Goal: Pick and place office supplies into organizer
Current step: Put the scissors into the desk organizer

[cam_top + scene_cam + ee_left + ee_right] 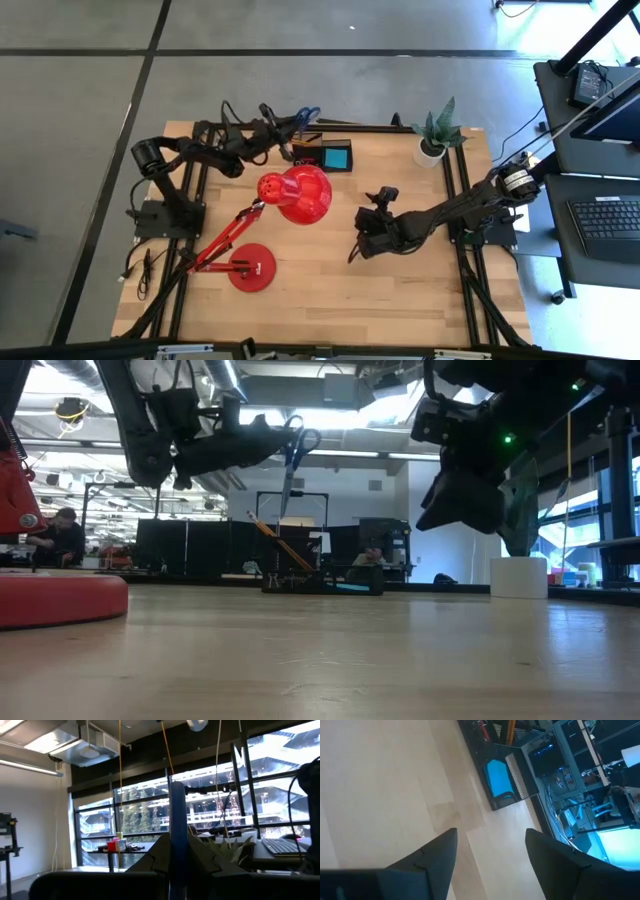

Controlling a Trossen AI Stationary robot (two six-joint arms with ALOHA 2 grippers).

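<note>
Blue-handled scissors, slim metal blades down, pinched in the left jaws and hanging just above the black mesh organizer on the wooden tabletop. Inside the organizer: a blue block, apparently pencils leaning. Right jaws part open, empty, hovering mid-table.

Bare tabletop before the organizer; red lamp head seemingly crowding its front-left approach.
</note>
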